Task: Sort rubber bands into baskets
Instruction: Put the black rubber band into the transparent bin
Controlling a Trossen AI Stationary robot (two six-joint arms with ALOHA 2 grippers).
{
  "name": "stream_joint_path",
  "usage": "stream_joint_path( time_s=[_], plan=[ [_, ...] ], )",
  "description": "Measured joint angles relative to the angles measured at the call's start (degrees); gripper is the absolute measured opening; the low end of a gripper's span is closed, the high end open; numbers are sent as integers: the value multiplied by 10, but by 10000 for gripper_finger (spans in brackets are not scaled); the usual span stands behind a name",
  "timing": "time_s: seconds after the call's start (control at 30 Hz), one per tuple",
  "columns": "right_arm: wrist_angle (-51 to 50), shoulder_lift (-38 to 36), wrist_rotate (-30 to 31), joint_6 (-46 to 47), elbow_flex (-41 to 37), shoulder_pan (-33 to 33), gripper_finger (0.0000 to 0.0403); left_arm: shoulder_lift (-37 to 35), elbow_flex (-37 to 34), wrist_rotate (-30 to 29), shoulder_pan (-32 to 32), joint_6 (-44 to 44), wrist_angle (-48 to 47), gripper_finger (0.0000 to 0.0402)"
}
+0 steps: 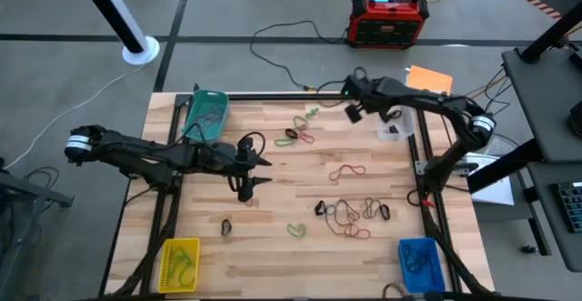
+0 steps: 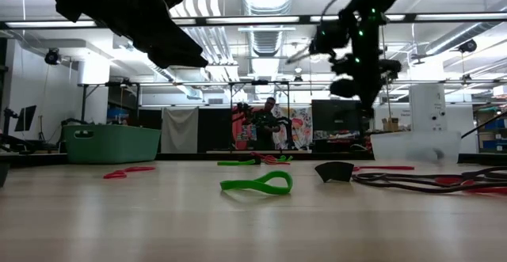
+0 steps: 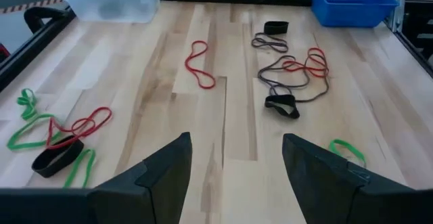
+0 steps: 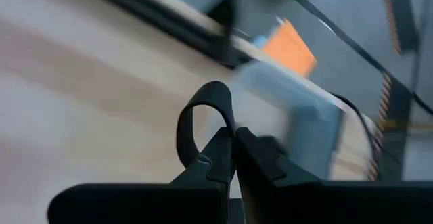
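Parted and empty, our left gripper hovers mid-bench over unsorted rubber bands. Our right gripper, pinched on a black rubber band, nears the clear basket at the far right edge; only its wrist view reveals the loop.

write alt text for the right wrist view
The right gripper, jaws shut, pinches a thin black rubber band that loops up above a light wooden table. Beyond it a clear rectangular plastic basket sits near the table's edge.
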Motion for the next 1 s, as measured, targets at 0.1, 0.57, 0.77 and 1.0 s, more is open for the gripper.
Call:
stream_joint_path(
  time_s=[0.1, 0.57, 0.77, 1.0],
  plan=[
    [-18, 4, 18, 19, -8, -47, 9, 0, 0, -10, 0, 0, 0, 215],
    [-54, 63, 18, 40, -36, -106, 9, 0, 0, -12, 0, 0, 2, 215],
    [-44, 77, 18, 34, -36, -106, 9, 0, 0, -12, 0, -3, 1, 215],
    [-28, 80, 18, 33, -36, -107, 21, 1, 0, -12, 0, -4, 1, 215]
  ],
)
